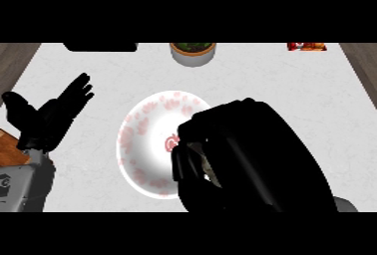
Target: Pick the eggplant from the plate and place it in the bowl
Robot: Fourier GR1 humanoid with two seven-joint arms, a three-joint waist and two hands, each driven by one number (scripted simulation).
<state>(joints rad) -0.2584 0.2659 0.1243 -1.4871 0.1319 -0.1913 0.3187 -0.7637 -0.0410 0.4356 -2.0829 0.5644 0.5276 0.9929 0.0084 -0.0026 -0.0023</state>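
1. My right hand fills the lower right of the head view and covers the right half of the plate. Its fingers are curled downward over the plate, but I cannot tell if they already grasp something or are only clenched above it.

2. The eggplant itself I do not see anywhere. I judge that it lies under the right hand, on the hidden part of the plate, because the bare part of the plate shows only its red pattern.

3. My left hand rests at the left edge with the fingers straight and released. It holds nothing, and I leave it there.

4. To do this step well, I think I should close the fingers fully around the eggplant before any lift, and then lift straight up, so the plate does not slide with it.

5. I see no bowl that I can name with certainty. A round container with something dark green inside stands at the far edge, well apart from the plate. If this is the target, I must carry the eggplant forward and a little to the left.

6. The risk I see is lifting blind, so I would raise slowly until the view shows what the hand holds.
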